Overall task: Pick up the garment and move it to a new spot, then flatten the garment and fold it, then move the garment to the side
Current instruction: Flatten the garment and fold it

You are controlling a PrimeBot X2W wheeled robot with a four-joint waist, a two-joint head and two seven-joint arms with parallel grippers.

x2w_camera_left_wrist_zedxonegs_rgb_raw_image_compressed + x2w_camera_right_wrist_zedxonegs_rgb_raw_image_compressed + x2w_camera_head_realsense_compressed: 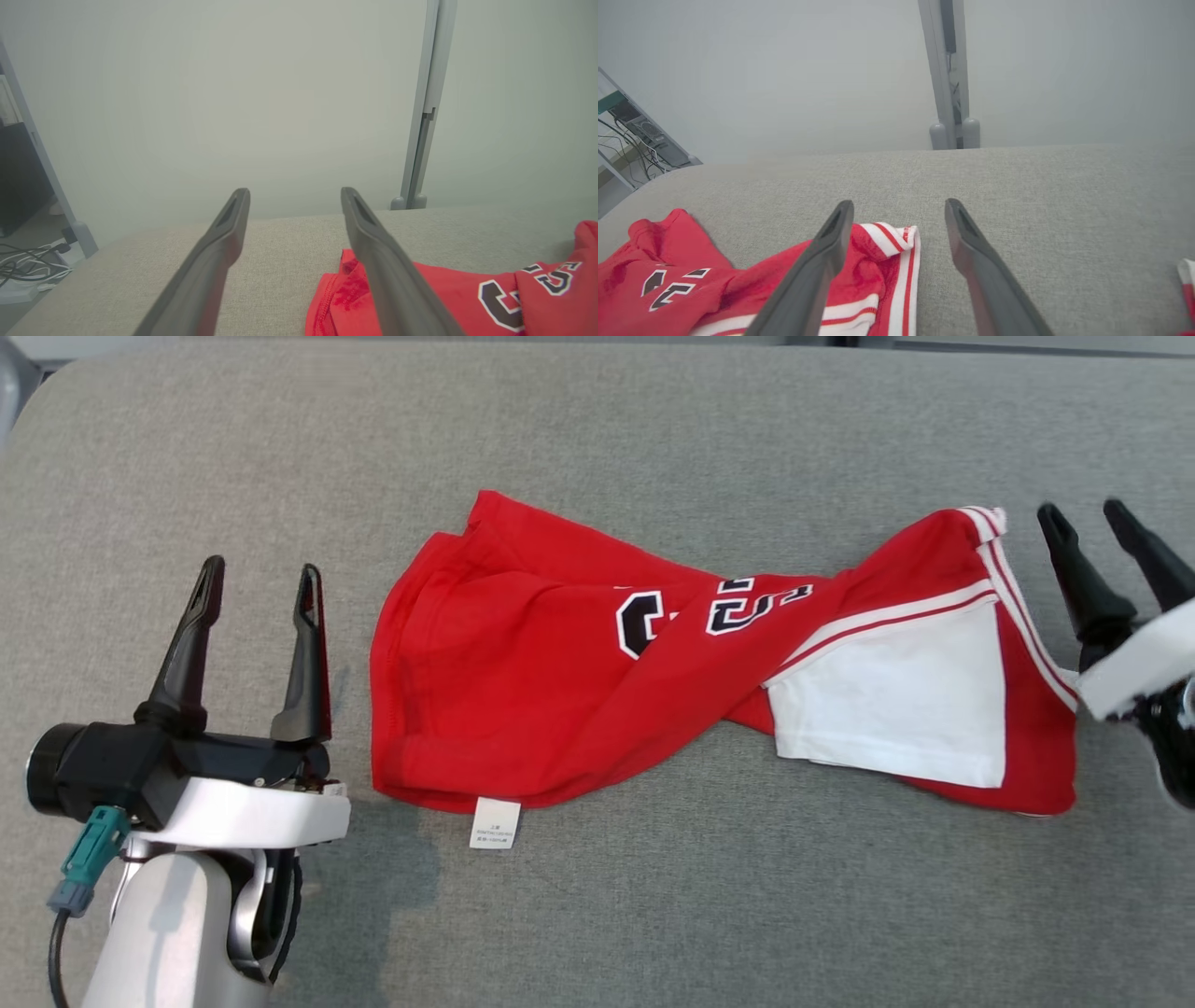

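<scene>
- Head view, nearest: the left gripper (262,566) stands with fingers spread and empty, just beside the left hem of the garment (560,709).
- The garment lies twisted across the grey cushion (653,420), its white label (495,822) toward the robot.
- Farther, the right gripper (1083,509), fingers also apart and empty, sits just off the striped end.
- Likely step: flattening. The next move calls for pinching both ends and drawing out the twist.
</scene>
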